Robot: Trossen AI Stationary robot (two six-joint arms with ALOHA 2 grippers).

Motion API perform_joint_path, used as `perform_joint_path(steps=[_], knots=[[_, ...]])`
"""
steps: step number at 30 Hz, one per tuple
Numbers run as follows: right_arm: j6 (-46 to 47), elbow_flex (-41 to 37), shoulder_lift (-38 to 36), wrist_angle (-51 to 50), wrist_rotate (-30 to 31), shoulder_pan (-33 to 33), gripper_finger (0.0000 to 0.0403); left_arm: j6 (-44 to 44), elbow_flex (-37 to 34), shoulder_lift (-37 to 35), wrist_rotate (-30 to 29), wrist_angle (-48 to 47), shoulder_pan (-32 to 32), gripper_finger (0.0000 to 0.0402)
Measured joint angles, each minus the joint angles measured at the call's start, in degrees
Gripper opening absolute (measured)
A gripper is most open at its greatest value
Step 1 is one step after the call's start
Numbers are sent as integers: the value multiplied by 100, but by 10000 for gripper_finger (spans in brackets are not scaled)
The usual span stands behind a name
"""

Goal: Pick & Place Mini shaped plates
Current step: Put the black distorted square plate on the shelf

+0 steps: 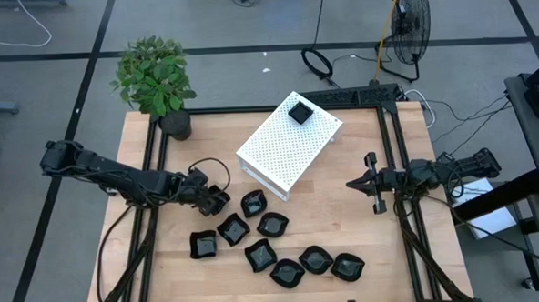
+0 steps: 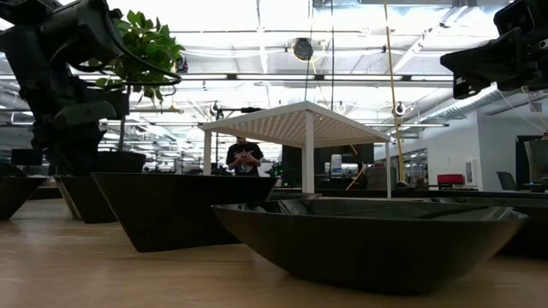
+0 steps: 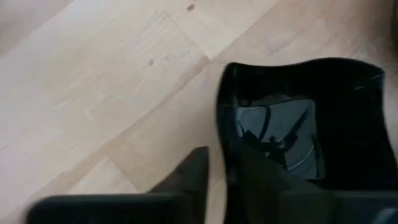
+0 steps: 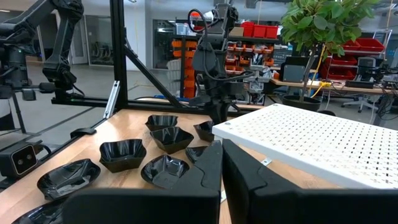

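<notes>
Several glossy black mini shaped plates (image 1: pixel 273 225) rest on their bases on the wooden table, near its front edge. One small square plate (image 1: pixel 300 110) sits on top of the white perforated box (image 1: pixel 287 143). My left gripper (image 1: pixel 214 201) is down at the leftmost plate of the group (image 3: pixel 298 118), which has a wavy rim, and is closing on it. My right gripper (image 1: pixel 373 183) hangs shut above the table's right side, holding nothing; its fingers (image 4: pixel 211 171) show closed together. My left gripper is about to grip the wavy plate by its rim (image 3: pixel 222 134). One finger (image 3: pixel 258 180) is inside the dish and the other (image 3: pixel 193 174) outside, with the rim between them. The fingers slant down from above and from the table's left. The plate's base is on the table.
A potted plant (image 1: pixel 157 78) stands at the table's far left corner. The white box lies slantwise across the far middle. Bare wood lies between the box and my right gripper. A black frame (image 1: pixel 392 136) runs along the table's edges.
</notes>
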Motion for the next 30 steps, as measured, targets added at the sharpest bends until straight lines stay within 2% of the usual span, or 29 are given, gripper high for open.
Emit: perform_joint_path(steps=[2, 4, 8, 12, 19, 23, 26, 28, 30], knots=[[0, 0, 1, 0, 0, 0, 0, 0, 0, -1, 17, 5, 0, 31], [0, 0, 0, 0, 0, 0, 0, -19, 0, -7, 17, 34, 0, 10], [0, 0, 2, 0, 0, 0, 0, 94, 66, -1, 19, 125, 0, 7], [0, 0, 2, 0, 0, 0, 0, 735, 544, -27, -103, 37, -2, 5], [0, 0, 2, 0, 0, 0, 0, 1737, 2145, -92, -663, -734, -2, 4], [0, 0, 2, 4, 0, 0, 0, 2557, 3081, -86, -1079, -788, -3, 4], [0, 0, 1, 20, 0, 0, 0, 3143, 3811, -40, -1556, -612, 241, 4], [0, 0, 0, 24, 0, 0, 0, 3357, 4355, 111, -1448, -544, 600, 3], [0, 0, 0, 24, 0, 0, 0, 3553, 4847, 358, -931, -603, 1038, 3]])
